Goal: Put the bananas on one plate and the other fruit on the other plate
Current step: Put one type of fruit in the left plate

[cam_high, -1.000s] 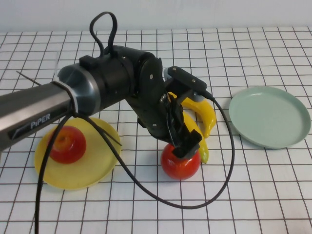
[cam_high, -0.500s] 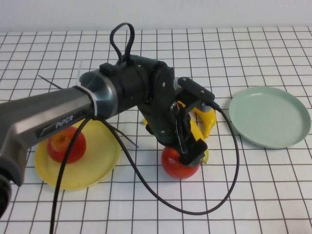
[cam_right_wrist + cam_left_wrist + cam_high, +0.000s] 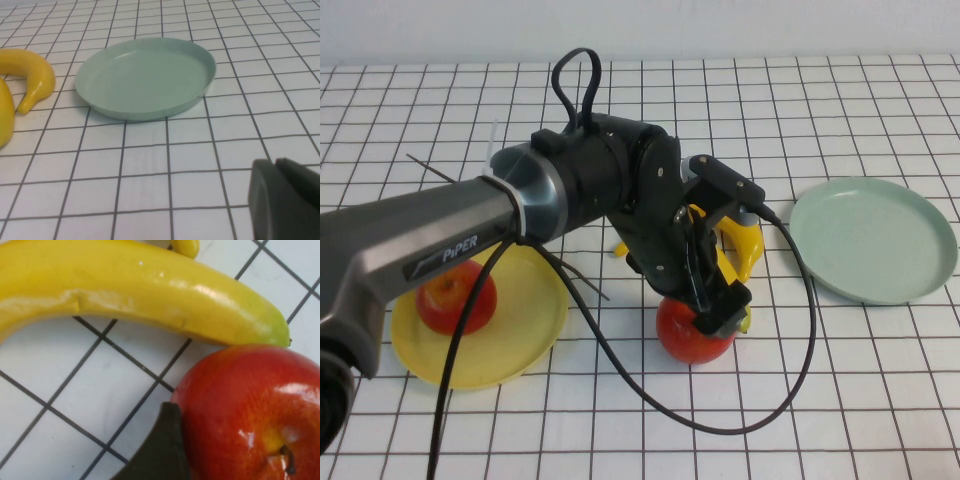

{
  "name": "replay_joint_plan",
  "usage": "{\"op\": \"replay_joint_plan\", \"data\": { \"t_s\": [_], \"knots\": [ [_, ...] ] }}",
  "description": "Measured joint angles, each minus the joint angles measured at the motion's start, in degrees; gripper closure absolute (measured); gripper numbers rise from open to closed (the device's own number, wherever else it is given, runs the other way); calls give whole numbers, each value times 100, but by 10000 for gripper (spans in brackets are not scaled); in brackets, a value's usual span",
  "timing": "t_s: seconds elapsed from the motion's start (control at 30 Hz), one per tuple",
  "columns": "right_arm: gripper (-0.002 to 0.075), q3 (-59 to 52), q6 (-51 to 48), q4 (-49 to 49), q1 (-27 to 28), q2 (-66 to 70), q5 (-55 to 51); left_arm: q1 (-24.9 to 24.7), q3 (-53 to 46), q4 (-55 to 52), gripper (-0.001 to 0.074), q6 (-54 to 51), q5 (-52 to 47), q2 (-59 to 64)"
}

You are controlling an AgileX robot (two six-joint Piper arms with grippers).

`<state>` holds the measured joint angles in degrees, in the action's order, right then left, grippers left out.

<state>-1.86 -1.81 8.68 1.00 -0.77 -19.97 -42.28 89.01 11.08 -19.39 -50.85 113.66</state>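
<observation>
My left gripper reaches down over a red apple on the table, open, straddling the apple's top; one dark finger lies against the apple. Two yellow bananas lie just behind that apple, partly hidden by the wrist. One banana nearly touches the apple. A second apple sits on the yellow plate at the left. The pale green plate stands bare at the right. My right gripper is shut, low over the table near the green plate; it is outside the high view.
The left arm and its looping black cable stretch across the middle of the checked table. A banana lies beside the green plate in the right wrist view. A white wall closes the far edge.
The left arm has swung a little to the right and lowered, bringing its open fingers down around the apple. The apple shifted slightly right. The right gripper has not moved.
</observation>
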Motion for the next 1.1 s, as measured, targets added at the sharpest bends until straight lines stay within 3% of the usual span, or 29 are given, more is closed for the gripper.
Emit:
{"op": "replay_joint_plan", "data": {
  "t_s": [0.1,0.37,0.6,0.8,1.1],
  "knots": [
    [741,0,0,0,0,0,0,0,0,53,143,0,0,10],
    [741,0,0,0,0,0,0,0,254,-93,145,126,-388,22],
    [741,0,0,0,0,0,0,40,557,-1655,145,1209,-864,-502],
    [741,0,0,0,0,0,0,602,420,-2218,145,1815,-1131,-784],
    [741,0,0,0,0,0,0,1600,-826,-1376,145,1520,-440,-784]
  ]
}}
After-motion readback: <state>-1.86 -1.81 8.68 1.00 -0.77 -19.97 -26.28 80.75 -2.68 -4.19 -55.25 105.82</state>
